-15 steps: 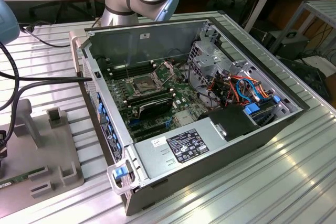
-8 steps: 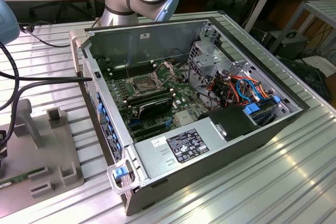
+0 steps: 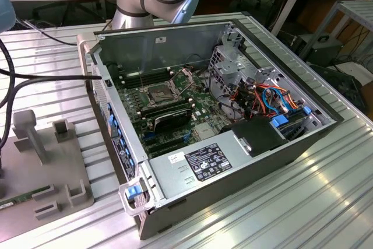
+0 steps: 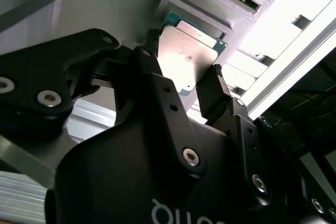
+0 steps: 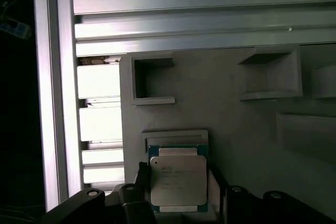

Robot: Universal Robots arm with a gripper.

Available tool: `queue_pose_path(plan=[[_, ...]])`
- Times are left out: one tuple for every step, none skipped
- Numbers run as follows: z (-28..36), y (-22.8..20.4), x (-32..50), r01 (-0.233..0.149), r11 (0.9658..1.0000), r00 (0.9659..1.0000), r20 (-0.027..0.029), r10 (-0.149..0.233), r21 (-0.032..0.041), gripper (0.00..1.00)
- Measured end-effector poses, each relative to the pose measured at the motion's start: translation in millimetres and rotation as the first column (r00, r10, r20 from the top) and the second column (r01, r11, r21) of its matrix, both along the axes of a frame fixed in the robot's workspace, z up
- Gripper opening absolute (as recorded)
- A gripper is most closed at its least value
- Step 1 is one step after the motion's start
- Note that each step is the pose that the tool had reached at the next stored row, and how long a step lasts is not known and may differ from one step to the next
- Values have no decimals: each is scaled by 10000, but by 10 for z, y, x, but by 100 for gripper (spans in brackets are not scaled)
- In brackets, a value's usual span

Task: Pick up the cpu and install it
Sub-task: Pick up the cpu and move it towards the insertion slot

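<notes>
The cpu (image 4: 186,59), a small flat square chip with a dull silver top and a green rim, lies in a shallow grey holder (image 5: 176,136) on a grey fixture plate (image 5: 231,93). In both wrist views my gripper (image 4: 181,61) is down over the chip, with one black finger (image 4: 151,51) against one edge and the other finger (image 4: 212,85) against the opposite edge. The chip (image 5: 177,181) still rests level in the holder, and my gripper (image 5: 178,177) stands shut on it. In the exterior view the dark square socket (image 3: 158,93) sits on the motherboard inside the open computer case (image 3: 221,161).
The grey fixture plate (image 3: 41,167) with raised blocks lies at the exterior view's left, beside the case, on a ribbed aluminium table (image 3: 291,214). Two empty grey pockets (image 5: 152,80) sit near the cpu holder. Cables, drive bays and a power supply (image 3: 198,164) crowd the case.
</notes>
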State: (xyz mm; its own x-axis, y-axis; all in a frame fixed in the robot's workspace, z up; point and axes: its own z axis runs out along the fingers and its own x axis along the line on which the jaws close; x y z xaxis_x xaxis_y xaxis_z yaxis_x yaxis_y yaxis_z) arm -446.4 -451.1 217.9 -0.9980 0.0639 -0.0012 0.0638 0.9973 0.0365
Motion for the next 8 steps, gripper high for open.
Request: queue_pose_path(plan=[[24,0,0,0,10000,10000,0,0,0,54],[48,0,0,0,10000,10000,0,0,0,54],[81,0,0,0,10000,10000,1,0,0,54],[109,0,0,0,10000,10000,0,0,0,54],[142,0,0,0,10000,10000,1,0,0,54],[171,0,0,0,10000,10000,0,0,0,54],[218,0,0,0,10000,10000,0,0,0,54],[245,0,0,0,10000,10000,0,0,0,54]])
